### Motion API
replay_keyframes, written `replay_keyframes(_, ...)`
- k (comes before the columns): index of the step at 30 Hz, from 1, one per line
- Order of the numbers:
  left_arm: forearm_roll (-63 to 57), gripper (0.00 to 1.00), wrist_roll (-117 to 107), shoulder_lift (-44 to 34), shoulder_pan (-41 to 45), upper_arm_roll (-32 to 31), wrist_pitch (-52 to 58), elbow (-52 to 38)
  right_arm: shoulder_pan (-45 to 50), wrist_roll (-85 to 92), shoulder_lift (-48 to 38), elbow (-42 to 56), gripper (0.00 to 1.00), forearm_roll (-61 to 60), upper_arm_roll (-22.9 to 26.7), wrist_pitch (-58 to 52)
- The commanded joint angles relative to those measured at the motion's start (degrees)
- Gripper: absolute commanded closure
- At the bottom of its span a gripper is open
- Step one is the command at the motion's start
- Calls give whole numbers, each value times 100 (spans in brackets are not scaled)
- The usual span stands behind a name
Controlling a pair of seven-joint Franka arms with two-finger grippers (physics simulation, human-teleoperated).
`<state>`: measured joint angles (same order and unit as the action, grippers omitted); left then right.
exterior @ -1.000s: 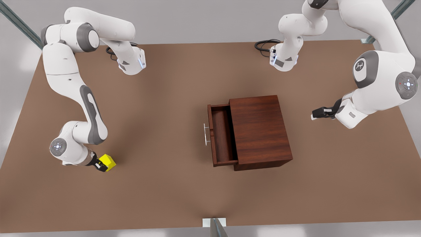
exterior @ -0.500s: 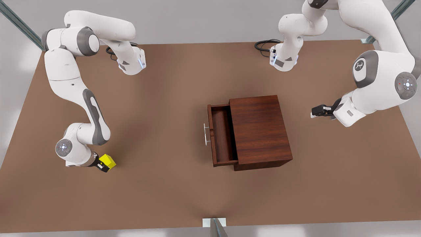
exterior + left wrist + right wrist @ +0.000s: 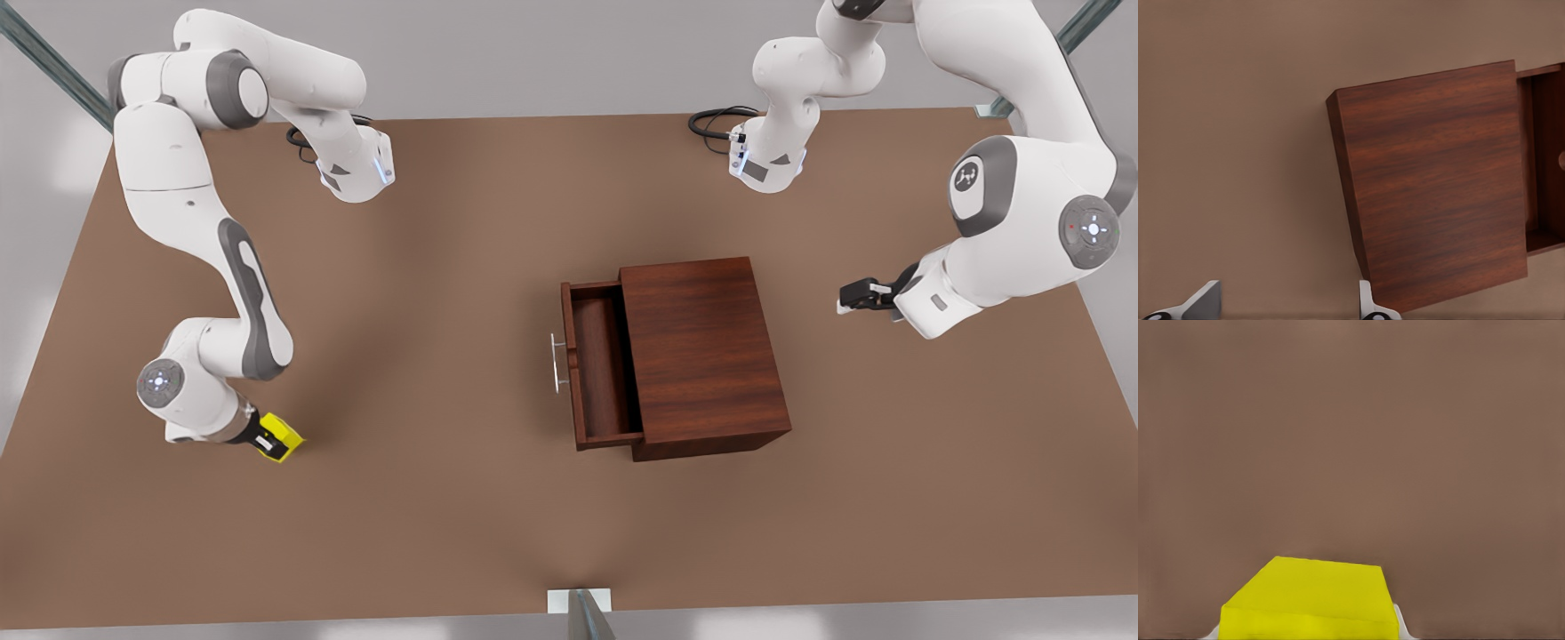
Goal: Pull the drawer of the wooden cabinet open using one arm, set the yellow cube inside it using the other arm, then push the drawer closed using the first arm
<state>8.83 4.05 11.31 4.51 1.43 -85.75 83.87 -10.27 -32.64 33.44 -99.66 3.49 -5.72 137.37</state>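
Front view: dark reddish-brown wooden drawer (image 3: 602,364) already out; right gripper (image 3: 269,439) clamped on small yellow cube (image 3: 283,432), placing and closing left; left gripper (image 3: 855,296) spread apart, waiting far right.

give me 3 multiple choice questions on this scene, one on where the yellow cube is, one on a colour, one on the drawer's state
1. Where is the yellow cube?
A. inside the drawer
B. on top of the wooden cabinet
C. between the right gripper's fingers, at the front view's left

2. What colour is the drawer's handle?
A. silver
B. black
C. yellow

3. What state is the drawer in?
A. pushed fully shut
B. pulled open with nothing in it
C. pulled open with the cube in it

Answers:
1. C: the right gripper is closed on the cube, far from the wooden cabinet.
2. A: the slim bar on the front panel is silver.
3. B: the tray sticks out of the cabinet and its floor is bare, while the left gripper waits open at the front view's right.
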Motion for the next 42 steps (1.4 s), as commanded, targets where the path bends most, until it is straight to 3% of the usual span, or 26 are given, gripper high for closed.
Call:
replay_keyframes(1, -5, 0, 140, -6, -3, -3, -3, -2, 60, -699, -232, 34, 42, 37, 1, -737)
replay_keyframes(4, -5, 0, 132, -6, 6, -3, -3, -2, 95, -1437, -531, 394, 42, 37, -254, -1686)
replay_keyframes(9, -5, 0, 132, -6, -3, -3, -3, -2, 209, -3739, -566, 1229, 42, 46, -1177, -2522)
replay_keyframes(16, -5, 0, 132, -6, 6, -3, -3, -2, 1457, -7009, -426, 2108, 42, 55, -1168, -2891)
replay_keyframes(20, -5, 0, 132, -6, 6, -3, -3, -2, 2283, -8082, 260, 3391, 42, 90, -1142, -3497)
replay_keyframes(25, -5, 0, 105, -15, 6, -3, 6, 15, 3233, -9295, 954, 4305, 41, 99, -1045, -3392)
replay_keyframes(35, -13, 0, 88, -59, 6, -3, 6, 77, 4156, -11325, 1420, 4841, 39, 64, -1071, -3014)
replay_keyframes(42, -13, 0, 17, -59, 24, -3, 6, 77, 4481, -11633, 1736, 5096, 38, 64, -1028, -2961)
